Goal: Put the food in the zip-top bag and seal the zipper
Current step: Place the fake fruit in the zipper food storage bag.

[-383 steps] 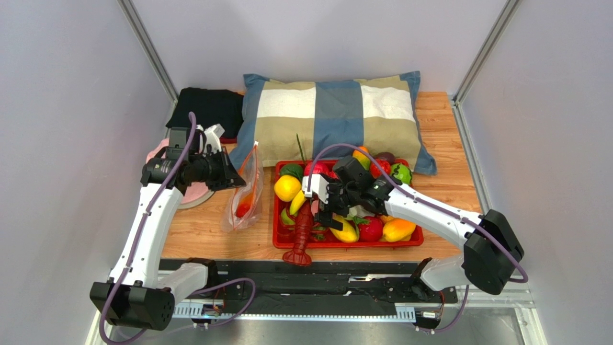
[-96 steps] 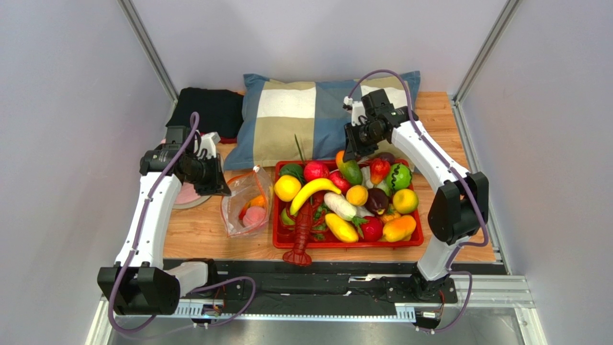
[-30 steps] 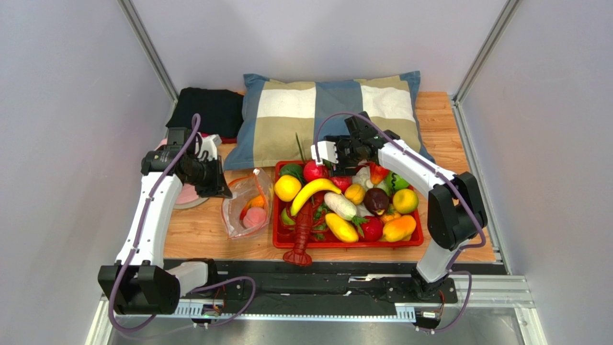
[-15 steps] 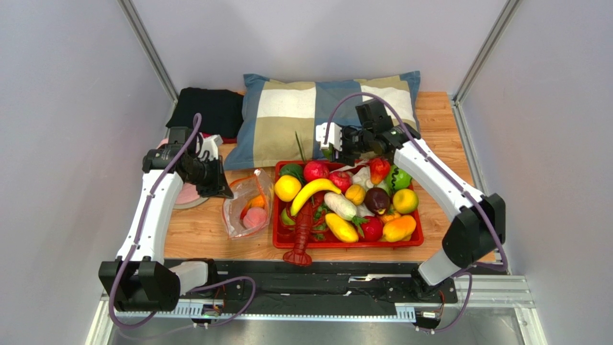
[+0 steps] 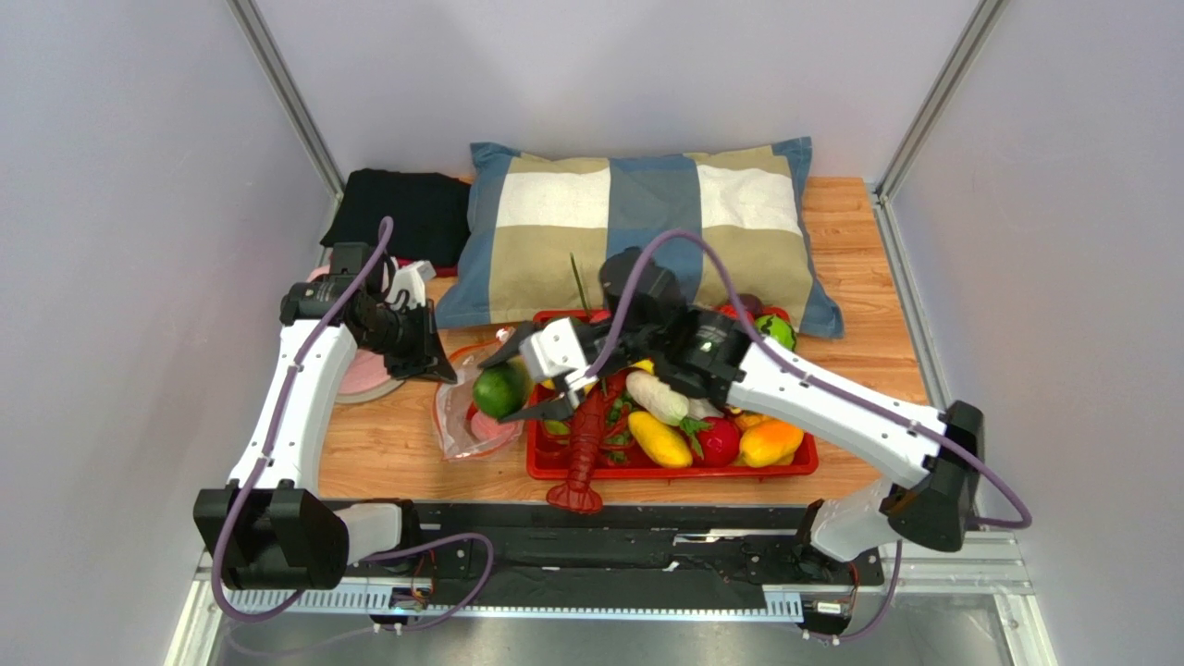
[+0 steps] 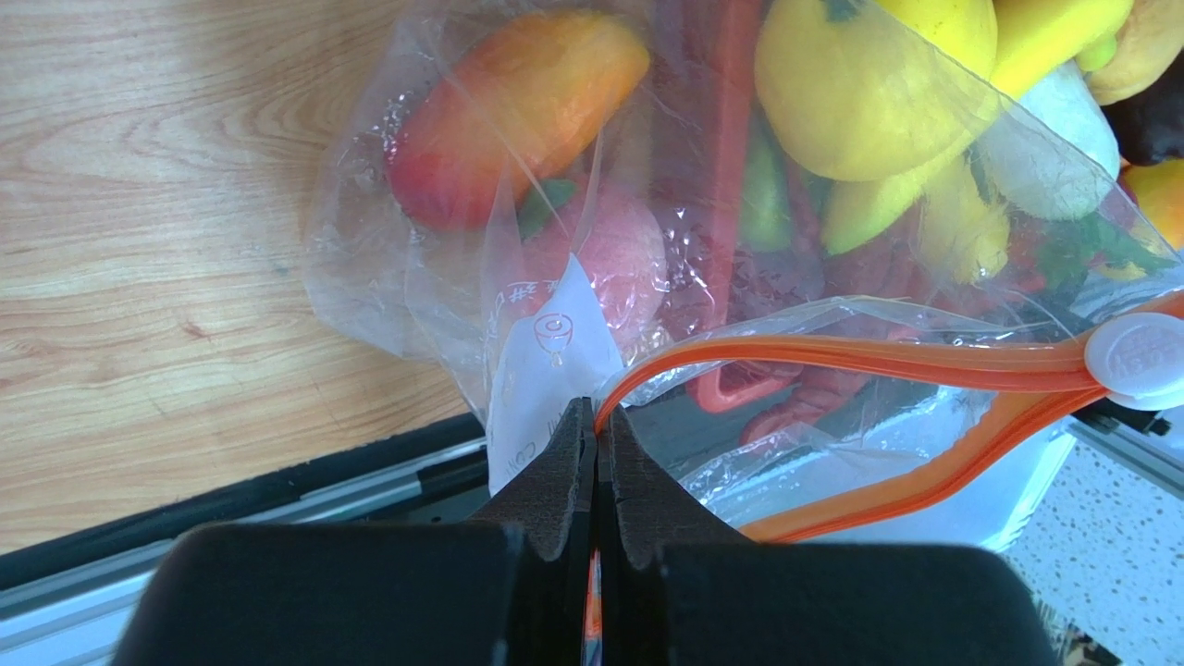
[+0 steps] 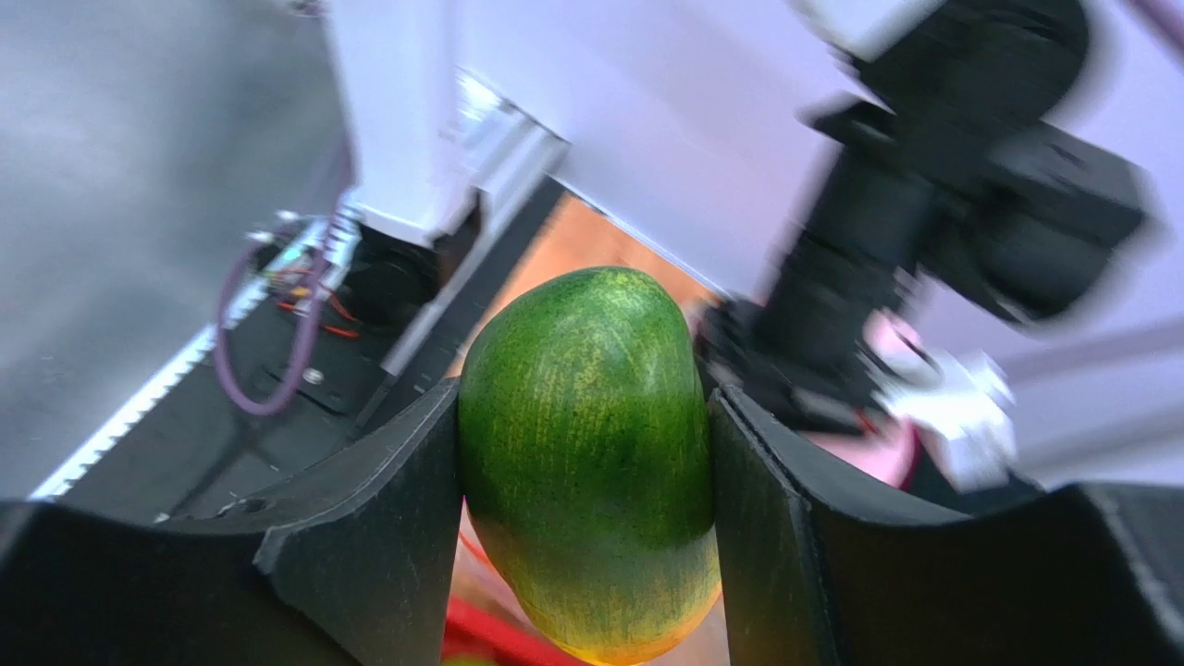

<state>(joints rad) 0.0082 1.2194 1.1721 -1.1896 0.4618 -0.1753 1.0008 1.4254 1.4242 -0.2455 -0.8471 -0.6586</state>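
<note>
My right gripper (image 5: 517, 389) is shut on a green mango with an orange tip (image 5: 496, 390), also seen in the right wrist view (image 7: 591, 451), and holds it over the mouth of the clear zip-top bag (image 5: 473, 412). My left gripper (image 5: 434, 364) is shut on the bag's orange-red zipper strip (image 6: 848, 364), holding the mouth open; its white slider (image 6: 1143, 358) sits at the right. Inside the bag lie an orange-red fruit (image 6: 517, 111) and a pink peach (image 6: 598, 253). More food fills the red tray (image 5: 667, 469), among it a red lobster (image 5: 584, 451).
A checked pillow (image 5: 632, 222) lies behind the tray, black cloth (image 5: 403, 208) at the back left, and pink plates (image 5: 364, 375) under the left arm. Grey walls stand on both sides. A black rail (image 5: 598, 534) runs along the near edge.
My right arm has swung from above the tray's back edge down and left, carrying the green mango to the bag's mouth. The left gripper has stayed on the zipper strip.
</note>
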